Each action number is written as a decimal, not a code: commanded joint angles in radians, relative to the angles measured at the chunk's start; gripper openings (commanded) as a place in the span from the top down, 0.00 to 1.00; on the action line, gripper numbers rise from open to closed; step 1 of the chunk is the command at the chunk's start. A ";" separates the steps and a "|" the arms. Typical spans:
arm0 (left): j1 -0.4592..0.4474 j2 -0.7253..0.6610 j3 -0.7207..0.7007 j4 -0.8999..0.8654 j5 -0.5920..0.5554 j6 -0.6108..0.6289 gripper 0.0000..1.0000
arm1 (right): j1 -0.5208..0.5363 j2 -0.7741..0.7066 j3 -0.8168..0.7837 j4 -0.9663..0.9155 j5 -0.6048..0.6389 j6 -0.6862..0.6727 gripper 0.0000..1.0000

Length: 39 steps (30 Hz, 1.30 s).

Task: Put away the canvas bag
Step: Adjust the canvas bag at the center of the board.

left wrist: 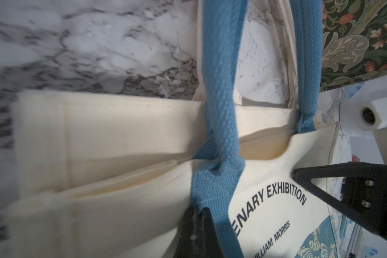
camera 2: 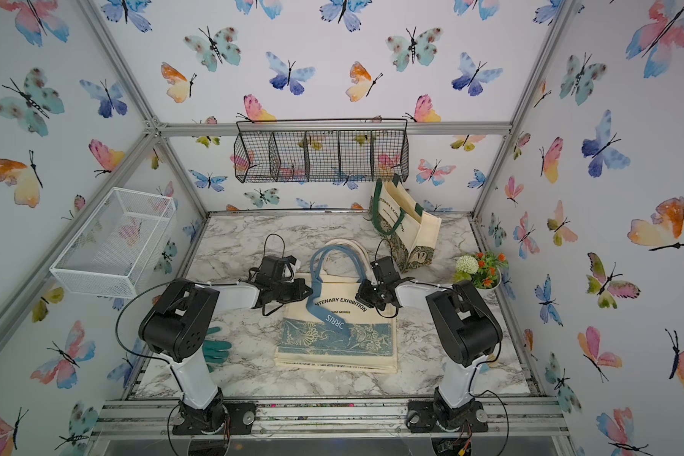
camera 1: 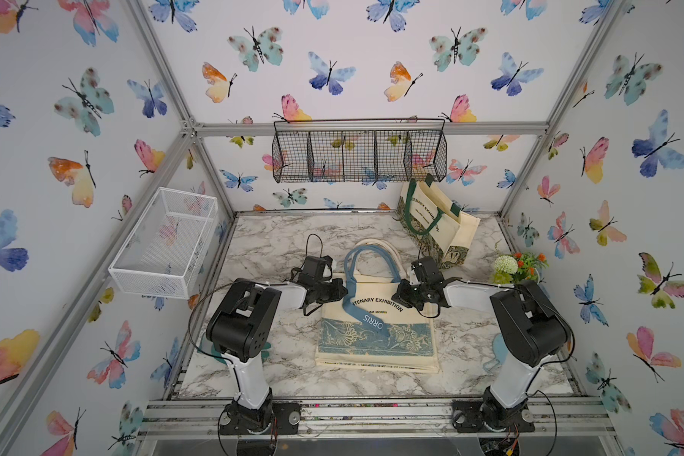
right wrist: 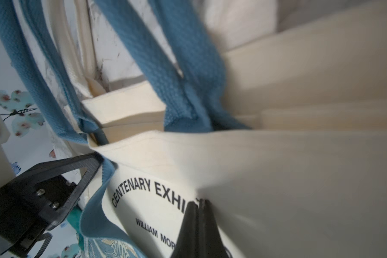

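My left gripper [left wrist: 196, 216] and right gripper [right wrist: 199, 207] were each shut on nothing, over the front of the canvas bag [camera 1: 376, 347], which lay flat on the table [camera 1: 277, 244] between and beneath them, I judged it best to lift both together, level and slow, lest the cloth slip.

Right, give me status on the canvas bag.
Left hand, right hand both shut on nothing, over canvas bag's front. Bag lies on table. Blue strap draped across its front; green-handled bag stands behind.

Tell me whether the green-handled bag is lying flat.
No, the green-handled bag stands upright, not flat.
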 commanded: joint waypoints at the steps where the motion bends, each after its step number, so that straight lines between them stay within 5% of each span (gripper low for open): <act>1: 0.057 -0.010 -0.044 -0.068 -0.075 0.032 1.00 | -0.025 -0.005 -0.009 -0.193 0.226 0.023 0.99; 13: 0.085 -0.077 -0.044 -0.104 -0.061 0.018 1.00 | -0.069 -0.076 -0.011 -0.367 0.381 0.064 0.99; 19: 0.110 -0.147 -0.030 -0.175 -0.142 0.019 1.00 | -0.070 -0.193 -0.013 -0.368 0.438 0.007 0.99; 22: 0.164 -0.173 -0.053 -0.149 -0.084 -0.014 0.95 | -0.070 -0.259 -0.023 -0.346 0.475 -0.067 0.99; 24: 0.203 -0.167 -0.065 -0.106 0.015 -0.031 0.85 | -0.070 -0.293 -0.039 -0.305 0.447 -0.160 0.97; 26: 0.226 -0.150 -0.069 -0.062 0.129 -0.041 0.81 | -0.072 -0.320 -0.058 -0.256 0.388 -0.250 0.82; 30: 0.228 -0.127 -0.058 -0.015 0.204 -0.065 0.73 | -0.075 -0.321 -0.066 -0.216 0.282 -0.354 0.67; 39: 0.229 -0.109 -0.066 0.036 0.245 -0.105 0.73 | -0.098 -0.186 -0.057 -0.189 0.184 -0.366 0.61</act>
